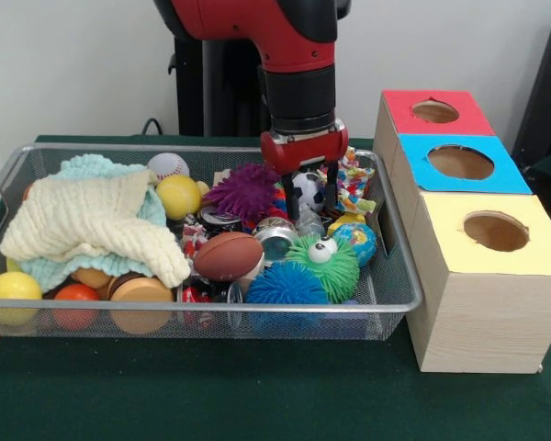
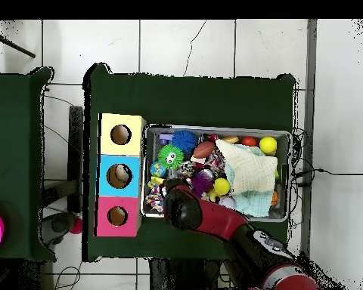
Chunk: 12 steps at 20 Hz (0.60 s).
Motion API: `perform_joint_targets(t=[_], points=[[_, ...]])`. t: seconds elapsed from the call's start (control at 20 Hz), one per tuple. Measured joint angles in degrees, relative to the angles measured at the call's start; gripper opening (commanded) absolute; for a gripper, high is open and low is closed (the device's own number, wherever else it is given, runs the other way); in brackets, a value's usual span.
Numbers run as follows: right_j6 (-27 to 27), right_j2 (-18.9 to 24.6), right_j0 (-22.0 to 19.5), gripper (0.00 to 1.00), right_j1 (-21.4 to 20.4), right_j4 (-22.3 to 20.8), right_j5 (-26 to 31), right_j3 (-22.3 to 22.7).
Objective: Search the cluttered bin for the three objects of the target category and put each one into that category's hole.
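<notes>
- A wire bin (image 1: 399, 276) sits on the green counter (image 1: 257, 395), packed with clutter.
- At its 9 o'clock side, a cream cloth (image 1: 92, 225) lies heaped over orange and yellow balls.
- Mid-bin sit a brown football (image 1: 228, 255), a purple spiky ball (image 1: 248, 190), and a blue one (image 1: 285, 283).
- The jaws (image 1: 309, 197) hang down among the toys at the bin's 1 o'clock; the two dark fingers stand apart, and whether they hold anything cannot be told.
- At 3 o'clock stands a wooden box (image 1: 482, 303) with red, blue and yellow holed tops.
</notes>
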Motion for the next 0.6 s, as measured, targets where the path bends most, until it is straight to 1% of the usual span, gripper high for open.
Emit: perform_joint_targets(t=[0.2, 0.4, 0.6], points=[[0.00, -1.17, 0.83, 1.00, 1.51, -0.19, 0.02, -1.30], [0.00, -2.38, 2.50, 1.00, 3.16, -0.32, -0.16, -2.50], [0.00, -3.37, 3.37, 1.00, 3.88, -0.33, -0.44, -3.45]])
